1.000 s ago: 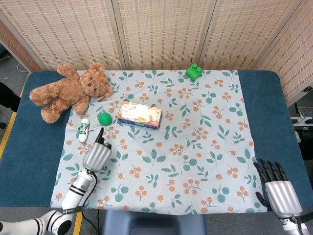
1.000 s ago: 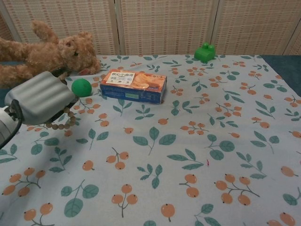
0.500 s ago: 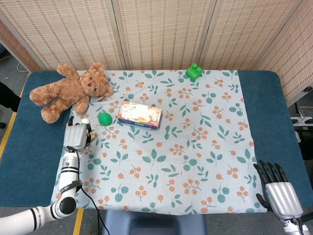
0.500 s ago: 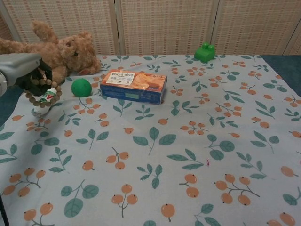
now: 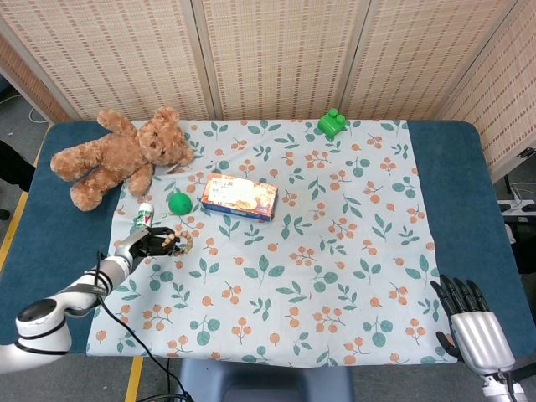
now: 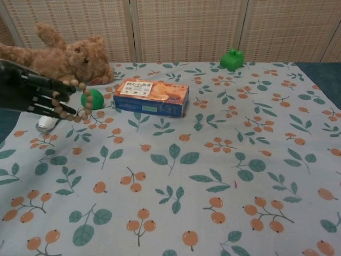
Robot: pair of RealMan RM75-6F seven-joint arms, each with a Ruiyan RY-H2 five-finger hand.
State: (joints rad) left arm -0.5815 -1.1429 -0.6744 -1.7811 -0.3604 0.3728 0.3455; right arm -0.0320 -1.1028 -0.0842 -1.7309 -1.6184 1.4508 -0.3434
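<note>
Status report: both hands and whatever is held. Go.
Left robot hand holds bead bracelet above the cloth. Right robot hand open, at table's near edge. Green ball, small bottle close by left hand.

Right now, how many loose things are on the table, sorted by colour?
Green: 2, the ball and the toy block.
Brown: 2, the teddy bear and the bead bracelet in the left robot hand.
Orange: 1, the snack box.
White: 1, the small bottle.
Total: 6.

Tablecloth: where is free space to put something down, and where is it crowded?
Free: the tablecloth between the biscuit box and the right hand. Crowded: the far-left part, where the left hand holds a bead bracelet beside the ball, bottle and teddy bear.
</note>
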